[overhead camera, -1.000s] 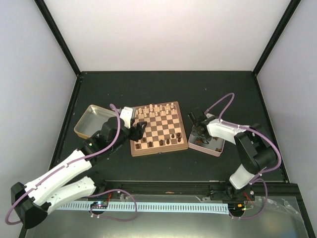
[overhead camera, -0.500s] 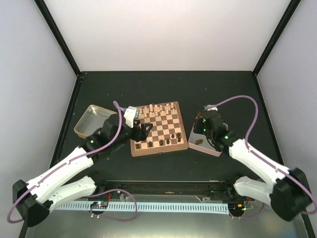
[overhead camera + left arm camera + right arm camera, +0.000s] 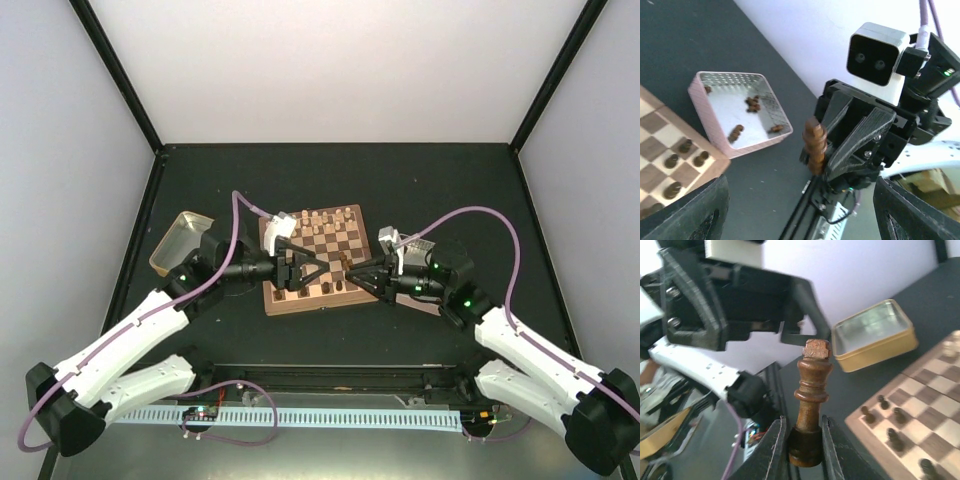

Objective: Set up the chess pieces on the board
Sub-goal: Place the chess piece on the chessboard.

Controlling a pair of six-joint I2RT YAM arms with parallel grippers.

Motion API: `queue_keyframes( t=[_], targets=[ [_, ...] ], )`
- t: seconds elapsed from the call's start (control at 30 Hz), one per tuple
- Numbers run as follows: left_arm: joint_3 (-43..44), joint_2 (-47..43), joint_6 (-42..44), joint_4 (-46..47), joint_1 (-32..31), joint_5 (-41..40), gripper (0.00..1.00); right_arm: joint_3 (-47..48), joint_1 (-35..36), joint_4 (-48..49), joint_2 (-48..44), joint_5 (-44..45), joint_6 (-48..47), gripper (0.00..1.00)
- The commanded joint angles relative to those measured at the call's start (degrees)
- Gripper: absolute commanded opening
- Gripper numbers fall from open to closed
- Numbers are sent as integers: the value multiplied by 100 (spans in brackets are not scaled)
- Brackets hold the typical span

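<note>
My right gripper (image 3: 804,442) is clamped on the base of a dark king (image 3: 811,385), whose crown points upward. My left gripper (image 3: 292,270) has its jaws spread wide with nothing between them, near the king and facing it. Both grippers hang over the near half of the board (image 3: 315,301), where a few dark pieces (image 3: 685,146) stand near the front edge and pale pieces (image 3: 320,217) line the far row. More dark men lie in the pink-rimmed tray (image 3: 710,117) just right of the board, and the yellow tin (image 3: 875,347) sits to its left.
</note>
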Motion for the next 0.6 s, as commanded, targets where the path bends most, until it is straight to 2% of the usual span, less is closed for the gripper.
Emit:
queue_keyframes(
  t=[0.0,0.2,0.47,0.57],
  targets=[
    [314,25,-210,197,35,803,79,110,140,458,-5,-1093,-336,10],
    [356,180,-345,260,32,1250,75,276,244,112,81,-1452,-661,9],
    [461,573,-368,308,30,2101,51,704,446,-572,465,-1524,-1170,8],
    [500,699,-256,288,31,2351,39,784,475,-686,575,-1435,-1271,8]
  ],
)
